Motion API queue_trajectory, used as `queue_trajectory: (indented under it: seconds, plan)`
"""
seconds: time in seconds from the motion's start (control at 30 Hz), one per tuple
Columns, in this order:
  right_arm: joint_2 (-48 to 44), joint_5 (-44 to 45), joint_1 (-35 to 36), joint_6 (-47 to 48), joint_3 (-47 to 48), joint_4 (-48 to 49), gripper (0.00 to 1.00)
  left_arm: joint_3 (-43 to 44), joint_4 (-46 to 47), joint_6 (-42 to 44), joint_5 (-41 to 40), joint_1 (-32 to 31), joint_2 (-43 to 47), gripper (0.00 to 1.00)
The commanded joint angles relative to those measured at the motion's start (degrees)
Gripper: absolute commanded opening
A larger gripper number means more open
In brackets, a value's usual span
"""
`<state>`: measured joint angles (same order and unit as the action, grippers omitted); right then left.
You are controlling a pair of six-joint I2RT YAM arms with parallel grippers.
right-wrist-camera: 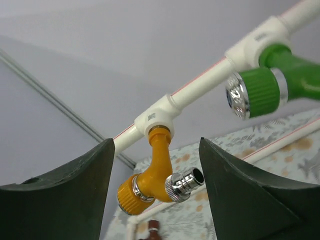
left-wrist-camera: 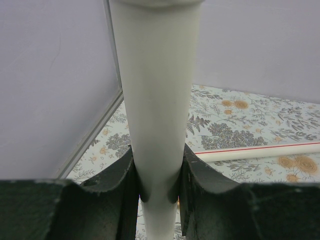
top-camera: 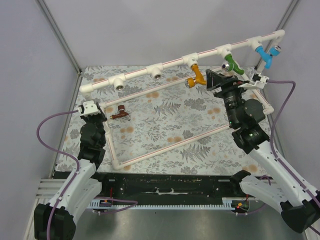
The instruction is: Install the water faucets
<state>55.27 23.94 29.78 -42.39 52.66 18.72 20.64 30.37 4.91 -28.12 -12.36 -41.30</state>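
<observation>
Four taps before you, one orange-yellow plastic tap (right-wrist-camera: 155, 172) seated in the white pipe rail (right-wrist-camera: 200, 82), one dark reddish-brown tap (top-camera: 120, 114) lying on the table (top-camera: 165, 130), mostly cut off in the right wrist view, one green tap (top-camera: 233, 65), one light blue tap (top-camera: 264, 55), your left fingers (left-wrist-camera: 117, 185) clenched on a white upright pipe (left-wrist-camera: 155, 100), your right fingers (right-wrist-camera: 245, 195) released, touching nothing.

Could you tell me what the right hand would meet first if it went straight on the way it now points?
The right hand would likely first meet the orange-yellow faucet, framed between its open fingers in the wrist view; depth is unclear.
</observation>
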Motion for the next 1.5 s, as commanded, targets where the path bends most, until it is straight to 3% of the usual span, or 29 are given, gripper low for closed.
queue_trajectory:
  seconds: [0.0, 0.2, 0.33, 0.53, 0.7, 0.8, 0.9, 0.97, 1.1, 1.2, 1.33, 1.4, 1.47]
  plan:
    - [-4.7, -16.5, 0.0, 43.8, 3.9, -4.8, 0.79, 2.0, 2.4, -0.2, 1.1, -0.3, 0.3, 0.02]
    - [-6.1, -35.4, 0.1, 91.9, 9.4, -28.1, 0.80, 2.1, 2.3, -0.5, 1.3, -0.3, 0.3, 0.02]
    - [-5.1, -36.7, 0.1, 111.2, 10.0, -33.5, 0.81, 2.1, 2.2, -0.5, 1.4, -0.3, 0.3, 0.02]
    - [-0.3, -33.1, 0.1, 126.8, 8.6, -27.8, 0.80, 2.1, 2.2, -0.5, 1.6, -0.3, 0.3, 0.02]
    - [5.8, -29.0, 0.4, 132.0, 6.2, -14.0, 0.79, 2.0, 2.2, -0.5, 1.6, -0.4, 0.4, 0.02]
    - [9.6, -25.9, 0.5, 132.2, 6.6, -10.6, 0.76, 2.2, 2.1, -0.5, 1.5, -0.3, 0.3, 0.02]
    - [12.1, -24.3, 0.8, 123.6, 6.6, -5.5, 0.68, 2.1, 2.1, -0.7, 1.7, -0.3, 0.3, 0.02]
    - [12.6, -22.4, 1.0, 115.8, 6.7, -3.3, 0.56, 2.0, 2.2, -0.6, 1.5, -0.3, 0.5, 0.02]
    - [12.7, -21.1, 1.1, 90.1, 7.4, -0.3, 0.36, 2.1, 2.1, -0.5, 1.4, -0.3, 0.4, 0.02]
    - [12.6, -20.4, 1.2, 64.8, 8.0, 3.0, 0.29, 2.1, 2.3, -0.3, 1.3, -0.3, 0.5, 0.02]
    - [12.6, -6.9, 1.1, 18.3, 5.5, 12.7, 0.00, 2.1, 2.3, -0.3, 1.3, -0.3, 0.5, 0.02]
    - [12.2, 3.5, 1.0, -4.2, 3.1, 13.1, 0.00, 2.1, 2.3, -0.4, 1.2, -0.3, 0.5, 0.02]
    - [11.6, 11.4, 1.1, -25.5, 2.0, 6.7, 0.00, 2.2, 2.2, -0.4, 1.3, -0.3, 0.5, 0.02]
